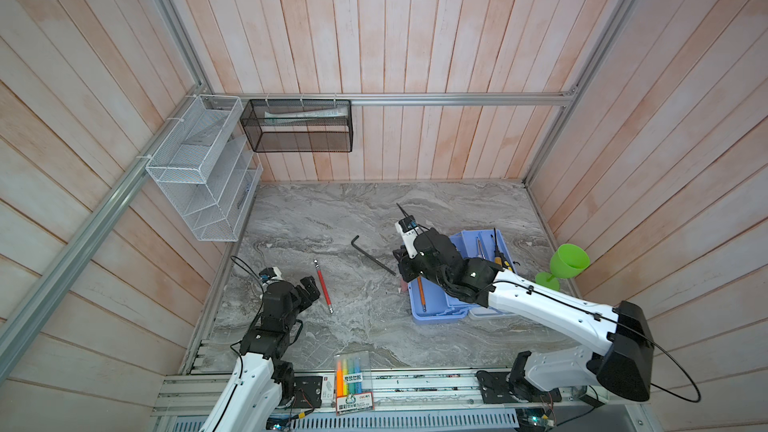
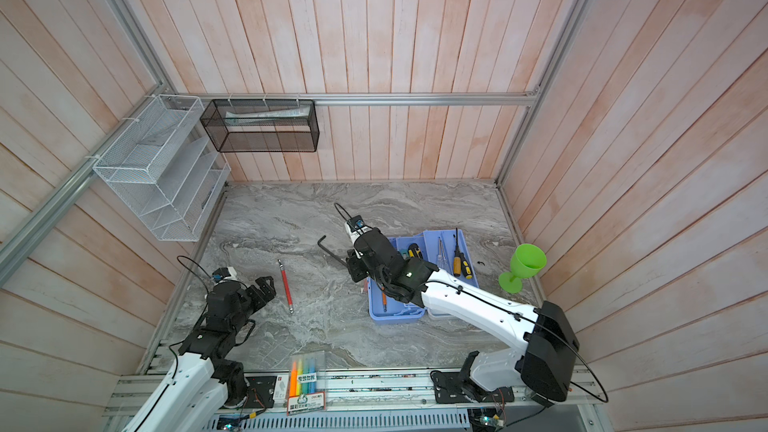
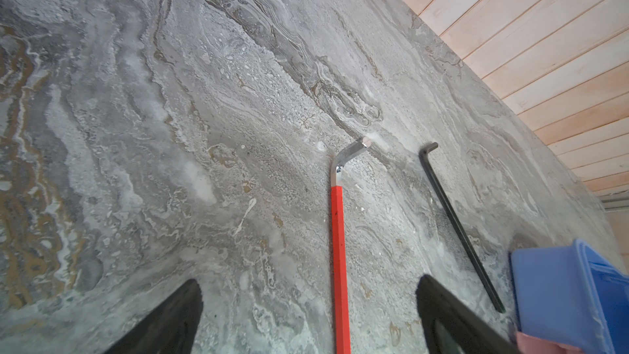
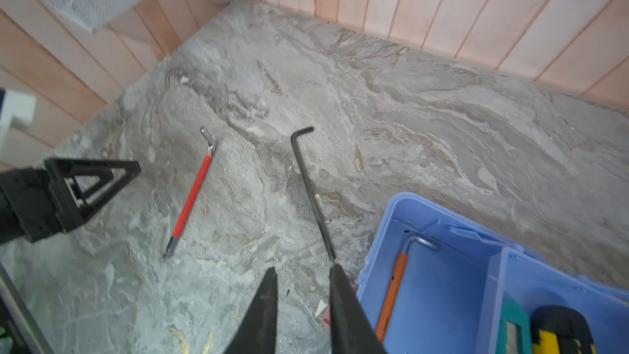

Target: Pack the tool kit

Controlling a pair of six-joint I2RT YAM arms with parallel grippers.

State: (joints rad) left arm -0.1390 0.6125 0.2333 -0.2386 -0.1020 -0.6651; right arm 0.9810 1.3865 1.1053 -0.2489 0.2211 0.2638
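The tool kit's light blue tray (image 1: 436,312) (image 2: 399,314) lies open at the right. It holds an orange-handled hex key (image 4: 393,294) and yellow-and-black screwdrivers (image 1: 500,258). A red-handled hex key (image 1: 323,286) (image 3: 338,250) and a black hex key (image 1: 372,257) (image 4: 311,192) lie on the marble. My left gripper (image 3: 308,280) (image 1: 311,288) is open wide just over the table, with the red key's handle lying beyond its fingertips, untouched. My right gripper (image 4: 303,269) (image 1: 403,268) hovers beside the tray's left edge with its jaws slightly parted and empty. Its fingertips are well clear of the black key.
A green goblet (image 1: 567,261) stands right of the tray by the wall. A clear pack of highlighters (image 1: 353,380) lies at the front edge. A white wire rack (image 1: 199,168) and a black mesh basket (image 1: 297,126) hang at the back left. Something pink (image 4: 325,315) sits beside the tray.
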